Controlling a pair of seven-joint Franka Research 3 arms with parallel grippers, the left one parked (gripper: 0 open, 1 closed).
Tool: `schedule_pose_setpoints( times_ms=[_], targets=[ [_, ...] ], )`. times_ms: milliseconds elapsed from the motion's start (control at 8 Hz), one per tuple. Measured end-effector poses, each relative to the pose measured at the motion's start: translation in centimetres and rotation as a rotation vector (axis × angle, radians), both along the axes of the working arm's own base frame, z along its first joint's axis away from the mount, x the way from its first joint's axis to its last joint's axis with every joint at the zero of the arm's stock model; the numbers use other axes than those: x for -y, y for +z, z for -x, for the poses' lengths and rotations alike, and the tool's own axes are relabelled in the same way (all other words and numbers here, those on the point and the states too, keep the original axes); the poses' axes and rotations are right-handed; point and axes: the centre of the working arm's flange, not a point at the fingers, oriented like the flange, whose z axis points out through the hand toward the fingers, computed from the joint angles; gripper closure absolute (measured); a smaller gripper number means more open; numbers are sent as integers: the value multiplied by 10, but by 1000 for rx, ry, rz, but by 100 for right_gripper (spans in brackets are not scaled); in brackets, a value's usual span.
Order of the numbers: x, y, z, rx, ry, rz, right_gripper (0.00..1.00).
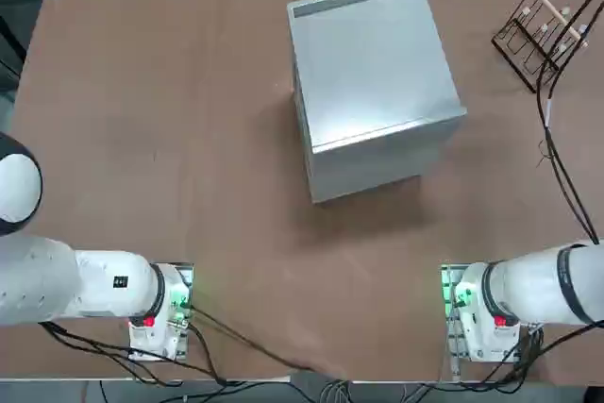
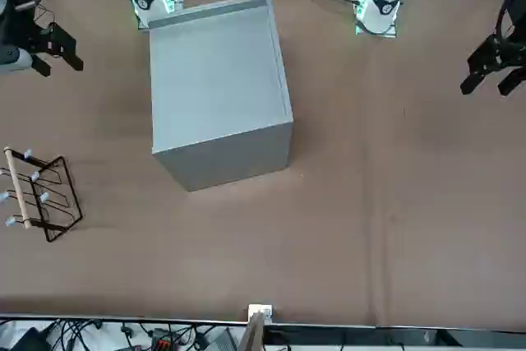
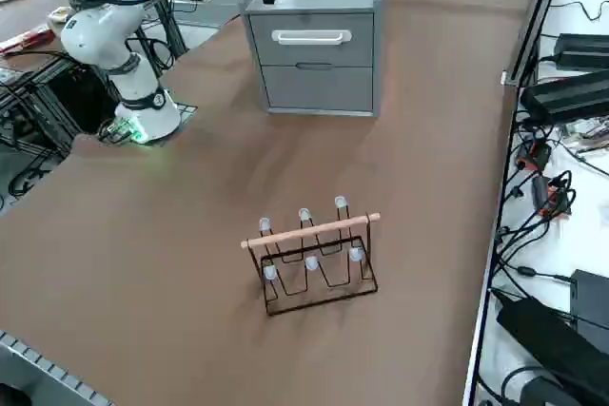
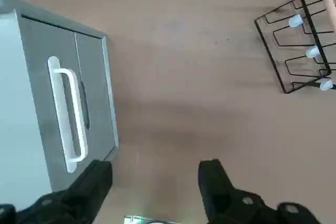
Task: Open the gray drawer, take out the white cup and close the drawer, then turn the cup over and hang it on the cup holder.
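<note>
Black right tool [image 4: 156,167], wide open above table [image 4: 173,66]

Cabinet [image 1: 377,63]: one, gray and box-shaped
Drawer fronts [image 3: 317,90]: two, one above the other, both on the cabinet
White bar handles [image 3: 311,37]: one, on the upper drawer front
Recessed grips [image 3: 315,67]: one, on the lower drawer front
Wire racks [image 3: 319,278]: one, black
Wooden rods [image 3: 324,231]: one, running across the rack
White caps [image 3: 311,262]: six on the rack, three on each side of the rod
Brown tabletops [image 1: 236,261]: one, under both cabinet and rack
Red buttons [image 1: 500,321]: two, one on each arm's base
Fingers [image 4: 94,184] on the right gripper [image 4: 156,166]: two, black
</note>
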Motion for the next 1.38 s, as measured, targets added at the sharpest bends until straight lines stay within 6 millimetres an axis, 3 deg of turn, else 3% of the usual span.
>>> schedule_pose_setpoints(
  times_ms=[750,1000,1375],
  targets=[
    [-11,-2,-7,3,1,-67,0],
    [-21,-30,-17,1,-1,-115,0],
    [-37,-101,-21,-43,-26,-189,0]
  ],
)
